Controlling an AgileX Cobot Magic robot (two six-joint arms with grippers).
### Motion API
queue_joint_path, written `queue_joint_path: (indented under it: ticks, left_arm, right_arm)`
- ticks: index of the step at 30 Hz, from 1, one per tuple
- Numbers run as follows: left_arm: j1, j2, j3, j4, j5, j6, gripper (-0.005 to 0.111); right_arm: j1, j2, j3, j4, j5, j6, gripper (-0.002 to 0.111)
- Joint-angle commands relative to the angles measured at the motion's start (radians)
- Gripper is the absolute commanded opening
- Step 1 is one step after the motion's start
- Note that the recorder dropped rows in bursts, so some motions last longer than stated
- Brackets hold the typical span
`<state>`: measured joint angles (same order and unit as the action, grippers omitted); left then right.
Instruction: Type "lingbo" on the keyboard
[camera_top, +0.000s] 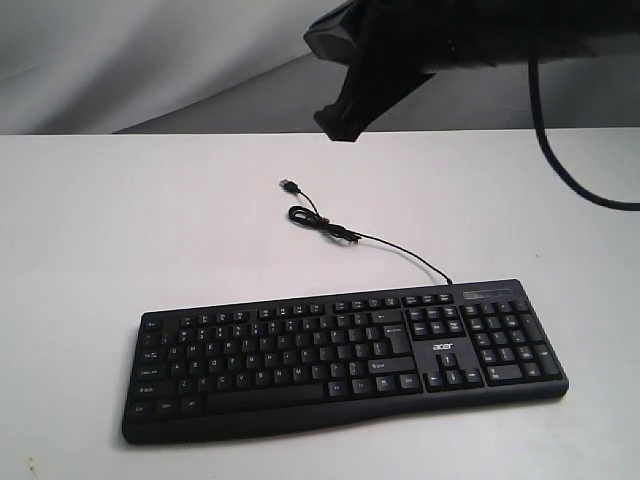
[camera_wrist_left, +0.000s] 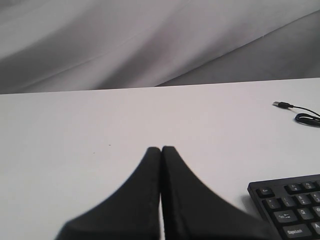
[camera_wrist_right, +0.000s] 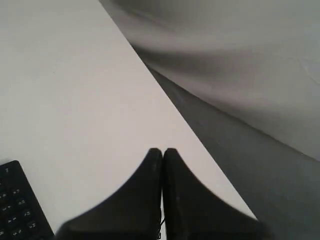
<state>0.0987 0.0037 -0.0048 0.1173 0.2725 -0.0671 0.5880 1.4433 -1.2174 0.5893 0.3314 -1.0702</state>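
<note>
The black keyboard (camera_top: 345, 355) with white legends and an "acer" logo lies flat on the white table (camera_top: 150, 220), near its front. Its thin cable (camera_top: 395, 248) runs back from the top edge to a loose USB plug (camera_top: 288, 186). In the left wrist view my left gripper (camera_wrist_left: 161, 148) is shut on nothing, above bare table beside the keyboard's (camera_wrist_left: 292, 207) corner. My right gripper (camera_wrist_right: 162, 150) is also shut and empty, over the table near its edge, with a corner of the keyboard (camera_wrist_right: 17, 210) off to one side.
A dark arm part (camera_top: 400, 50) with a hanging black cable (camera_top: 560, 160) fills the top right of the exterior view, above the table's far side. The table's edge (camera_wrist_right: 190, 130) is close to the right gripper. Grey cloth (camera_wrist_left: 125, 40) hangs behind.
</note>
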Motion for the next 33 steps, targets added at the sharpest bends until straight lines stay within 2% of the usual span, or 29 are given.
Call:
queue_joint_path:
  ticks: [1, 5, 7, 9, 12, 17, 22, 29, 33]
  left_arm:
    - [0.001, -0.004, 0.005, 0.000, -0.011, -0.002, 0.001]
    - [0.001, -0.004, 0.005, 0.000, -0.011, -0.002, 0.001]
    - [0.001, -0.004, 0.005, 0.000, -0.011, -0.002, 0.001]
    - [0.001, -0.004, 0.005, 0.000, -0.011, -0.002, 0.001]
    - [0.001, -0.004, 0.005, 0.000, -0.011, -0.002, 0.001]
    - [0.001, -0.004, 0.005, 0.000, -0.011, -0.002, 0.001]
    - [0.001, -0.004, 0.005, 0.000, -0.011, -0.002, 0.001]
    - [0.001, -0.004, 0.005, 0.000, -0.011, -0.002, 0.001]
    - [0.001, -0.004, 0.005, 0.000, -0.011, -0.002, 0.001]
  right_arm:
    - [-0.009, -0.015, -0.001, -0.007, -0.017, 0.003, 0.000]
    - [-0.009, -0.021, -0.001, -0.005, -0.040, 0.003, 0.000]
    - [-0.022, -0.030, -0.001, 0.113, -0.145, 0.144, 0.000]
    - [-0.049, -0.030, -0.001, 0.148, -0.217, 0.381, 0.000]
    - [-0.104, -0.019, 0.001, 0.116, -0.221, 0.639, 0.000]
    - [-0.181, -0.035, 0.061, 0.000, -0.209, 0.864, 0.000]
    - [-0.248, -0.126, 0.196, -0.122, -0.213, 0.968, 0.000]
    - [-0.331, -0.352, 0.417, -0.280, -0.223, 0.936, 0.000]
    - [-0.392, -0.519, 0.567, -0.304, -0.289, 0.936, 0.000]
